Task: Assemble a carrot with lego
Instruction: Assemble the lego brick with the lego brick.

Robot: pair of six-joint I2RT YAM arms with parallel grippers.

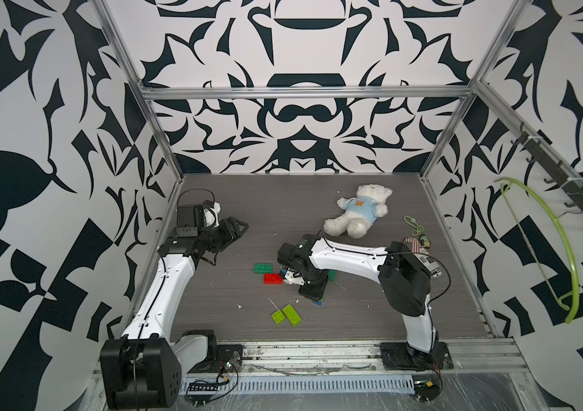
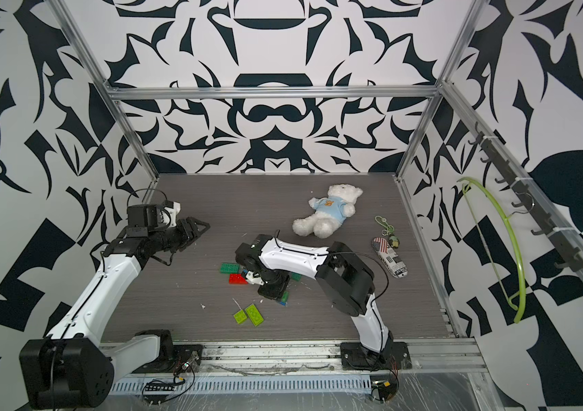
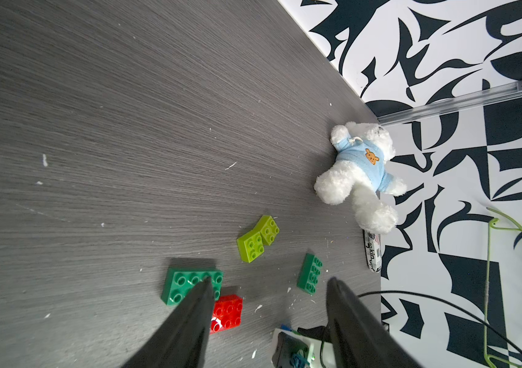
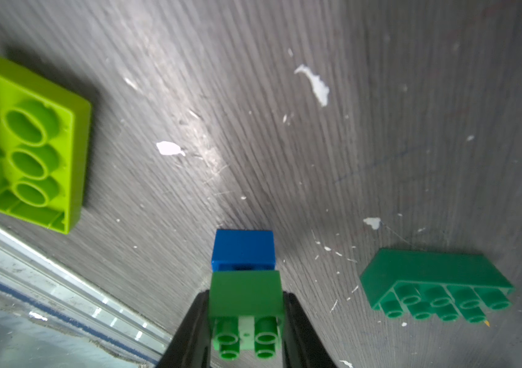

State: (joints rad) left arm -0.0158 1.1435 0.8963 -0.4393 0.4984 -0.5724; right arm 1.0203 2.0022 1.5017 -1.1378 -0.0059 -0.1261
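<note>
My right gripper (image 4: 245, 296) is shut on a green square brick (image 4: 246, 293) that has a blue brick (image 4: 243, 250) joined to its far side; this two-brick stack of the carrot is held low over the table. In both top views the right gripper (image 1: 313, 297) (image 2: 275, 295) points down at mid-table. Loose lego lies around it: a dark green oblong (image 1: 263, 268), a red brick (image 1: 273, 278), two lime bricks (image 1: 286, 315) and another dark green oblong. Two more lime squares (image 3: 258, 239) show in the left wrist view. My left gripper (image 1: 238, 227) (image 3: 269, 283) hovers open and empty at the back left.
A white teddy bear (image 1: 357, 211) in a blue shirt lies at the back right. A patterned pouch with a keychain (image 1: 421, 254) sits by the right wall, where a green hanger (image 1: 563, 249) hangs. A metal rail (image 1: 318, 350) runs along the front edge.
</note>
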